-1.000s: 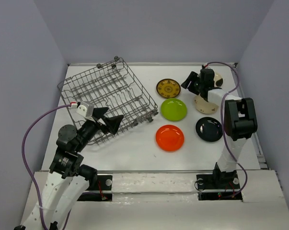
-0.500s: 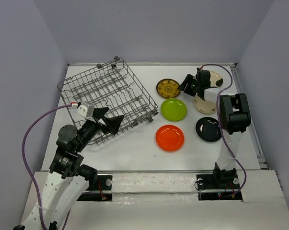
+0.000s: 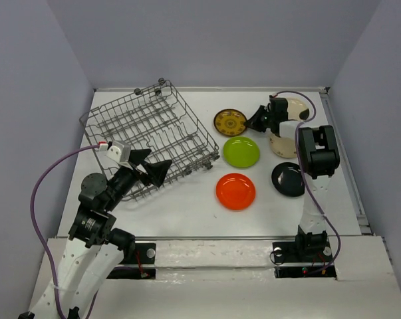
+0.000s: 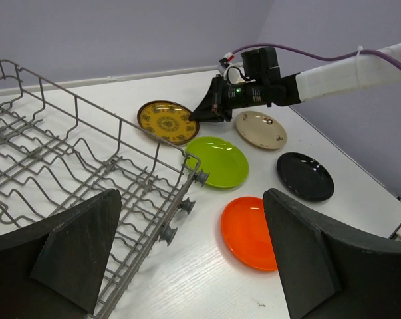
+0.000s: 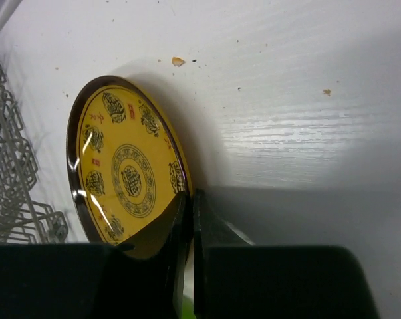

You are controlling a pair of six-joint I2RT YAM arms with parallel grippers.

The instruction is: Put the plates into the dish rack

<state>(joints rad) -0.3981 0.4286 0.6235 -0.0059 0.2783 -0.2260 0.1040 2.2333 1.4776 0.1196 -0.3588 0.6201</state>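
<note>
Just right of the dish rack (image 3: 143, 133), the patterned dark gold plate (image 5: 124, 176) is shown tilted on the bench (image 3: 187, 206), glossy face up. Its rim on the side away from the rack is pinched by the right gripper (image 5: 188, 199), whose jaws are almost pressed together. The left gripper (image 3: 157, 159) is held over the rack's near corner, jaws spread wide and carrying nothing.
</note>
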